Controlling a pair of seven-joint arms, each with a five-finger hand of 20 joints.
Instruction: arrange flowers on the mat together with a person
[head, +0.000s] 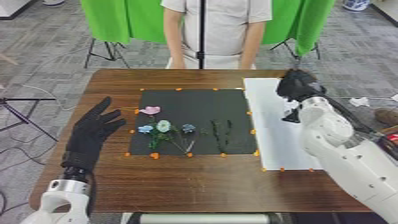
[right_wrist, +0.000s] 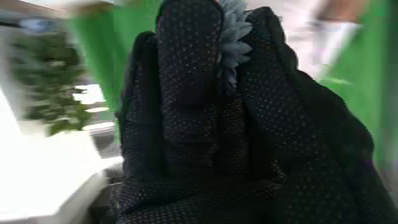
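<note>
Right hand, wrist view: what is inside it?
Between the fingers and thumb of the right hand, part of a grey-blue flower shows. The glove covers its lower part, so that end can't be seen.

Laboratory-type workspace, indicated by green cloth (head: 107, 21), tripod stands (head: 110, 49), grey carpet (head: 53, 65), loose cables (head: 40, 90) and orange markers (head: 155, 156) on the table (head: 195, 187).
</note>
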